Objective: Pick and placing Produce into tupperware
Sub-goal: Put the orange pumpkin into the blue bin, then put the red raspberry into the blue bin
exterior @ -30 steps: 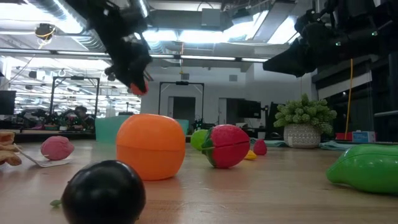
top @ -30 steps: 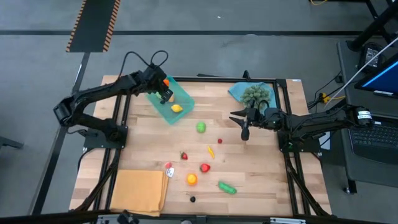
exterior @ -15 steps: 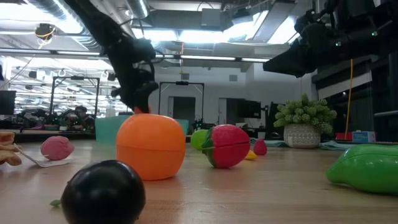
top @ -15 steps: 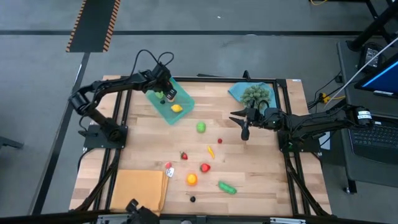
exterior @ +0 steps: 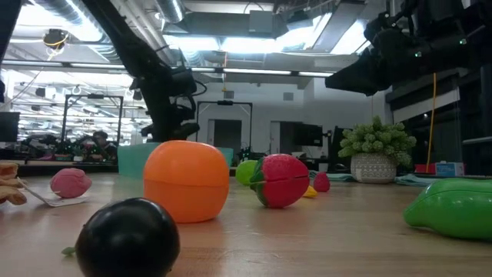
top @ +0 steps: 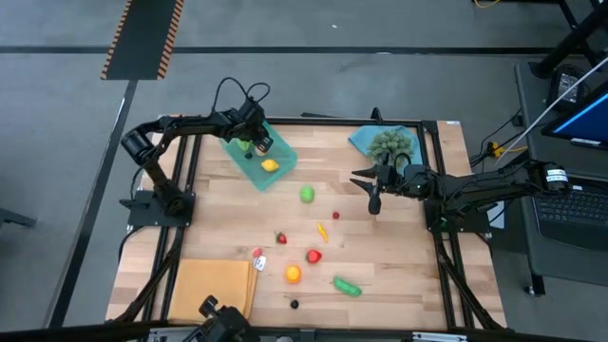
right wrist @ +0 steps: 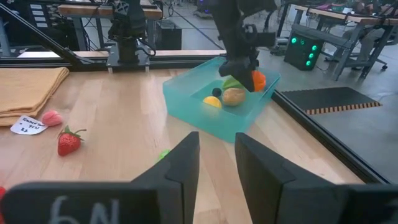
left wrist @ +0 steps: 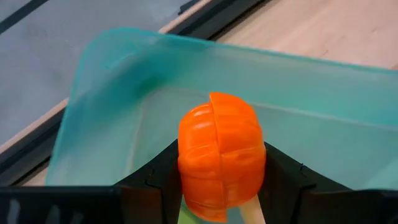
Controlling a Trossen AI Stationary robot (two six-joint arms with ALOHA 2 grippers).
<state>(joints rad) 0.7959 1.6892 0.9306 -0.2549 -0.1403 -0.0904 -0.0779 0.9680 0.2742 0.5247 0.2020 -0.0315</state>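
The left hand (left wrist: pixel 222 205) is clamped on a small orange ribbed fruit (left wrist: pixel 222 155), and the thing that matters is that this fruit hangs directly over the inside of the tupperware (top: pixel 282 150), near its far corner, so the drop looks to be straight down with no sideways travel needed; the tray itself is a shallow translucent teal rectangle with rounded corners, lying askew at the far left of the desk (top: pixel 399 252), its long axis running diagonally toward the desk's middle; a yellow piece (top: pixel 271 165) already lies inside it, with other small pieces beside it in the right wrist view; the right hand (top: pixel 373 201) waits near the desk's middle right, well apart from the tray, its fingers a little apart and empty; more produce lies scattered nearer the front, among it a green fruit (top: pixel 307 194) and a strawberry (top: pixel 281 237).
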